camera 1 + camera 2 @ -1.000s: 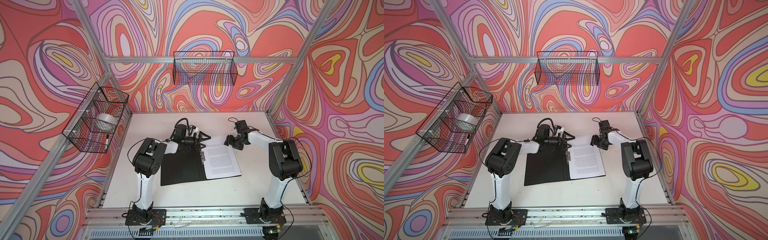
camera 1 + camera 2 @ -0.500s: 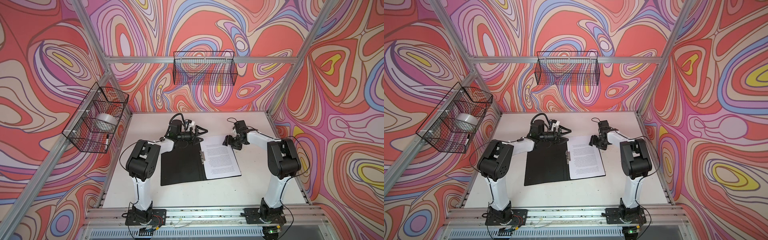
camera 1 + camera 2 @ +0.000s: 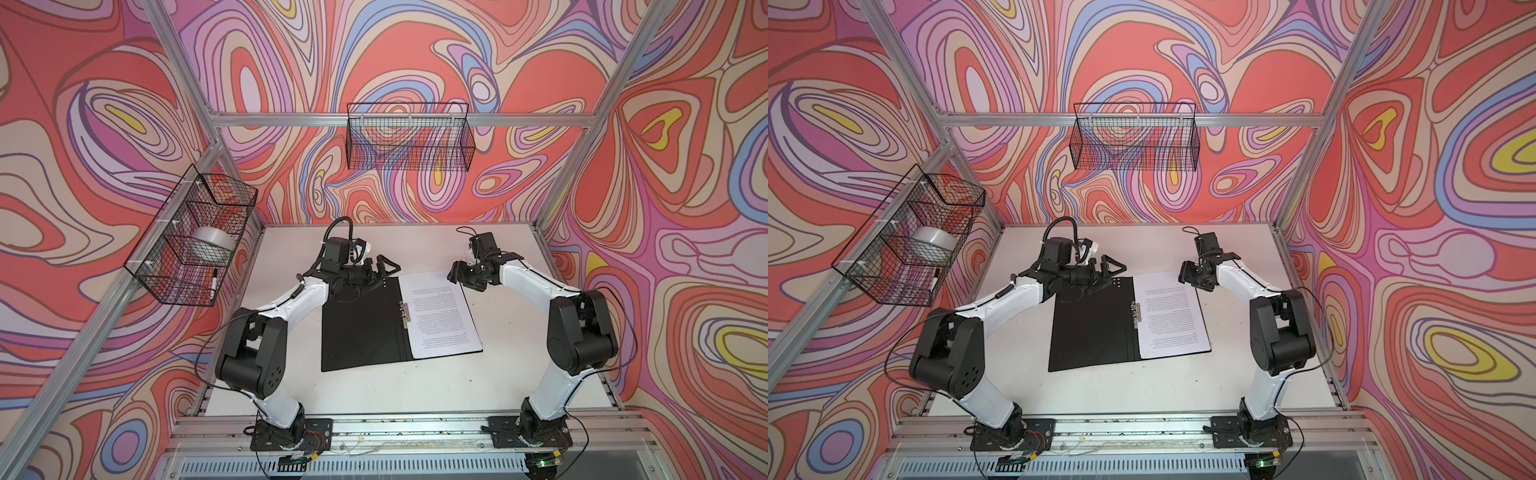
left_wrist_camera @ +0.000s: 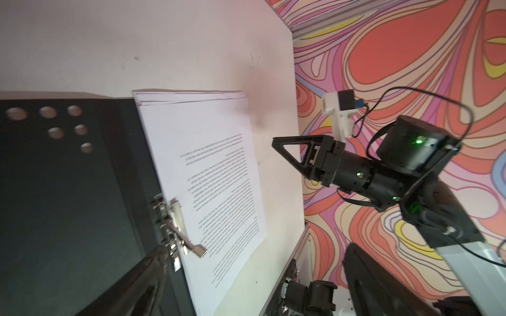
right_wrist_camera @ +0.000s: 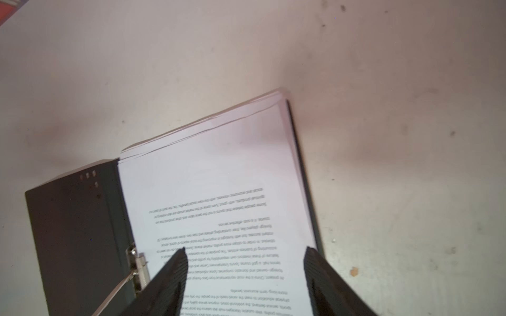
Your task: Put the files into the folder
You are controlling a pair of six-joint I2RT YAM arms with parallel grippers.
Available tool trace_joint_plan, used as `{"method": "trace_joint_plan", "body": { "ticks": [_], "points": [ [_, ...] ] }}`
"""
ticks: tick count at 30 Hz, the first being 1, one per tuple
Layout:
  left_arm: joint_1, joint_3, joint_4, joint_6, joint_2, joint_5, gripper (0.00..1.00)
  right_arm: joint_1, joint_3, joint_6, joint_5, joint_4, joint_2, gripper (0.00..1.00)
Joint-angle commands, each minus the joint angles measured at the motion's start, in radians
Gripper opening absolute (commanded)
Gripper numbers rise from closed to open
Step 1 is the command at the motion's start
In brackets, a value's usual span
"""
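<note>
The folder (image 3: 357,328) lies open and flat on the worktop (image 3: 415,395), black inside faces up. The papers (image 3: 440,316) sit as a stack on its right-hand face, their inner edge against the metal clip (image 3: 405,311) at the spine. In the right wrist view the far edges of the sheets (image 5: 219,164) are slightly fanned and stick out a little past the far edge of the folder (image 5: 74,224).

The left tool (image 3: 384,272) is at the far corner of the bare left flap, its jaws spread wide with nothing between them. It does not touch the flap. The right tool (image 5: 245,253) hangs above the far end of the papers, jaws apart and released, gripping nothing. In both top views it sits by the stack's far right corner (image 3: 1185,274).

Judging by this layout, the sheets are in place and the step in hand is closing the cover. The next move probably calls for the left tool to get a jaw under the thin edge of the flap, lift it and swing it over the spine onto the stack. The right tool must either press the sheets down so they do not slide, or pull clear of the flap's path. The fanned edges could catch or shift as the cover comes down, and the clip's raised lever (image 4: 191,246) may keep the flap from lying flat.
</note>
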Motion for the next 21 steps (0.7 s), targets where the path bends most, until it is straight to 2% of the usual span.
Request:
{"method": "trace_joint_plan", "body": {
  "ticks": [1, 4, 8, 12, 17, 21],
  "points": [
    [0.003, -0.055, -0.272, 0.129, -0.047, -0.15, 1.0, 0.089, 0.011, 0.084, -0.098, -0.05, -0.011, 0.52],
    [0.003, -0.105, -0.329, 0.155, -0.089, -0.203, 1.0, 0.152, -0.018, 0.204, -0.183, 0.008, -0.012, 0.37],
    [0.003, -0.201, -0.306, 0.142, -0.155, -0.306, 1.0, 0.212, -0.055, 0.391, -0.191, 0.079, -0.06, 0.27],
    [0.004, -0.28, -0.231, 0.107, -0.165, -0.313, 1.0, 0.235, -0.117, 0.583, -0.212, 0.17, -0.086, 0.18],
    [0.003, -0.388, -0.071, 0.05, -0.165, -0.27, 1.0, 0.27, -0.102, 0.69, -0.198, 0.155, -0.083, 0.16],
    [0.003, -0.444, -0.042, 0.018, -0.172, -0.293, 1.0, 0.291, -0.065, 0.729, -0.194, 0.119, -0.052, 0.17]
  ]
}}
